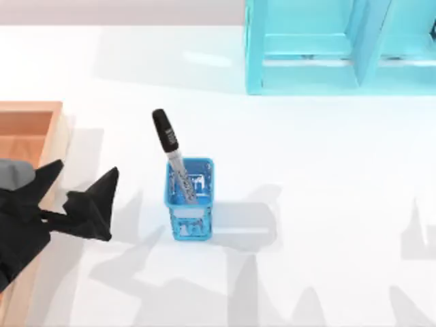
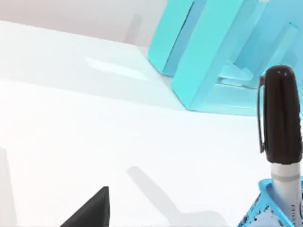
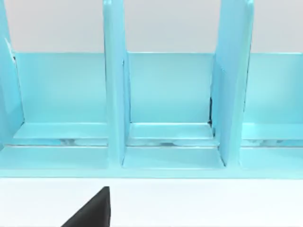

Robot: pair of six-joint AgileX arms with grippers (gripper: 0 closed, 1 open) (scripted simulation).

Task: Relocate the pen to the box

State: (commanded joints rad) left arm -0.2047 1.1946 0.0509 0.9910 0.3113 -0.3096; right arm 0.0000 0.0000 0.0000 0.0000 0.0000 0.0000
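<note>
The pen (image 1: 173,158) stands in the small blue mesh cup (image 1: 190,199) a little left of centre in the top view, its grey-silver barrel down inside the cup and its thick black cap leaning up and toward the upper left of the frame, well clear of the cup's rim. The cup rests on the white table (image 1: 320,170). The box (image 1: 28,129), orange-brown with light wood rims, lies at the left edge of the top view, partly cut off by the frame and well apart from the cup. My left gripper (image 1: 82,182) hangs at the lower left of the top view, over the table between the box and the cup, with its two black pointed fingers spread: the jaws are apart and hold nothing. In the left wrist view the pen's black cap (image 2: 280,116) rises at the right edge above a corner of the blue cup (image 2: 265,208), and one dark fingertip (image 2: 92,210) shows at the lower edge. The cyan shelf unit (image 1: 340,44) stands at the upper right of the top view. The right wrist view faces the shelf unit's open compartments (image 3: 165,113), with one dark fingertip (image 3: 92,210) at the lower edge; I cannot tell how the right arm's jaws stand.
</note>
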